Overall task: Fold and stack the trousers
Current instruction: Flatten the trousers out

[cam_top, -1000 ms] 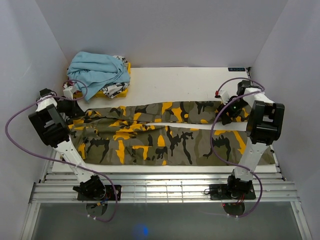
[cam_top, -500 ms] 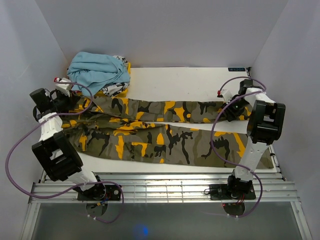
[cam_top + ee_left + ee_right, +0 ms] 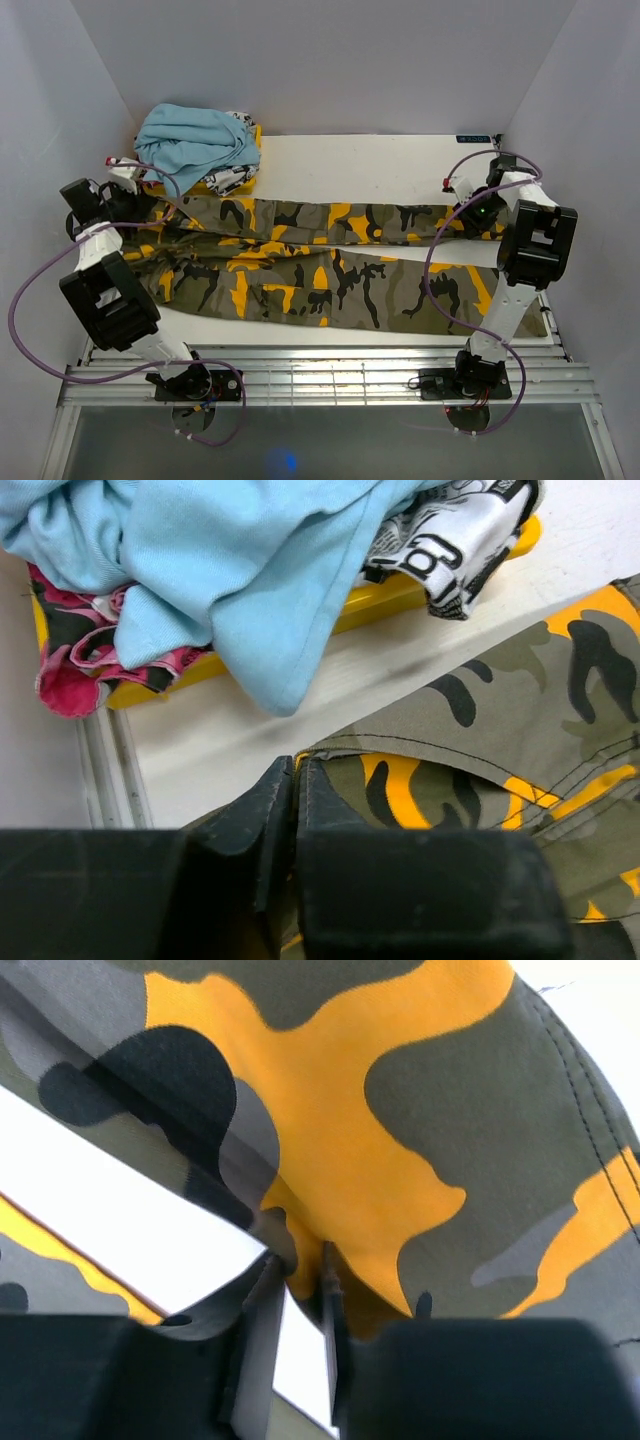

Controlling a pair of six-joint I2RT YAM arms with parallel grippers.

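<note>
The camouflage trousers [image 3: 300,255] lie stretched across the white table, waist at the left and legs running right. My left gripper [image 3: 133,198] is shut on the waist edge at the far left. In the left wrist view its jaws [image 3: 297,770] pinch the olive and orange cloth [image 3: 520,730]. My right gripper [image 3: 478,214] is slightly open around the end of the far leg at the right. In the right wrist view its jaws [image 3: 298,1265] stand slightly apart around a fold of the fabric [image 3: 400,1110]. The near leg lies loose, reaching the table's right front corner.
A pile of clothes sits at the back left: a light blue garment [image 3: 195,140] over a white black-printed one [image 3: 236,176] in a yellow tray [image 3: 400,595]. A pink garment [image 3: 65,670] shows beneath. Grey walls stand close on both sides. A slatted rail [image 3: 320,380] runs along the near edge.
My left arm has risen, lifting the waist edge. My right gripper has moved right, and the far leg now lies straighter and tauter.
</note>
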